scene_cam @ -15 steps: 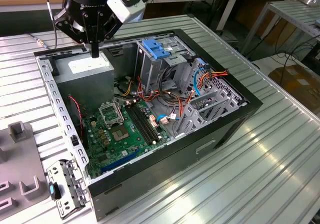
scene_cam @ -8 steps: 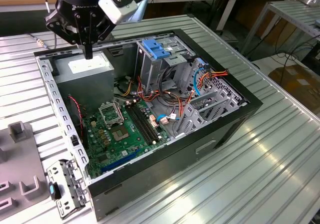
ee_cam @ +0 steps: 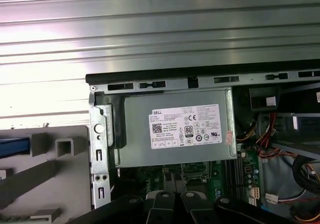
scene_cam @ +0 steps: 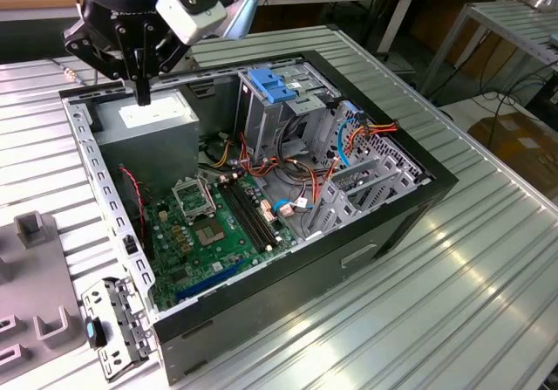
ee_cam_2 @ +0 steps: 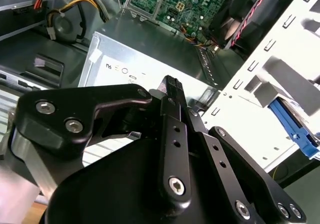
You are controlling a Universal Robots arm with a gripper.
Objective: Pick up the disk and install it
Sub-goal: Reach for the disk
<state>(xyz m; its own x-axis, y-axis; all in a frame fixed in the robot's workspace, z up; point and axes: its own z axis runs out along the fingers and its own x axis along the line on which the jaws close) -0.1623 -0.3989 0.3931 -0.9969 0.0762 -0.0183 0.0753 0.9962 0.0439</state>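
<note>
**Position.** The gripper (scene_cam: 141, 99) hangs over the power supply (scene_cam: 155, 115), which sits in the corner of the open computer case (scene_cam: 279, 298) at the exterior view's left. The fingertips point down above the white sticker and are clear of it. The fingers are drawn together, with nothing between them.

The disk (ee_cam: 14, 147) sits outside the case on the grey fixture (ee_cam: 70, 184), which lies on the ribbed aluminium table (scene_cam: 488, 259). The case's perforated side rail (scene_cam: 98, 172) runs between the disk and the power supply. Disk and gripper are well apart.

**Visibility.** In both wrist views the disk appears as a blue plastic rail, cut off by the picture edge. The silver body and the label cannot be made out. Whether the disk lies flat or stands on edge cannot be told. In the second wrist view the gripper's black linkage covers part of the power supply.

**Count.**
- One gripper, one disk and one power supply.
- One green motherboard (scene_cam: 205, 229).
- One grey drive cage (scene_cam: 279, 119), topped by one blue latch bracket (scene_cam: 270, 85).
- One loose metal bracket (scene_cam: 122, 329) with a small blue tab, lying on the table just beside the case corner nearest the exterior camera.
- Red, orange and blue cables (scene_cam: 340, 146), bunched between the cage and the motherboard. Their number cannot be told.
</note>
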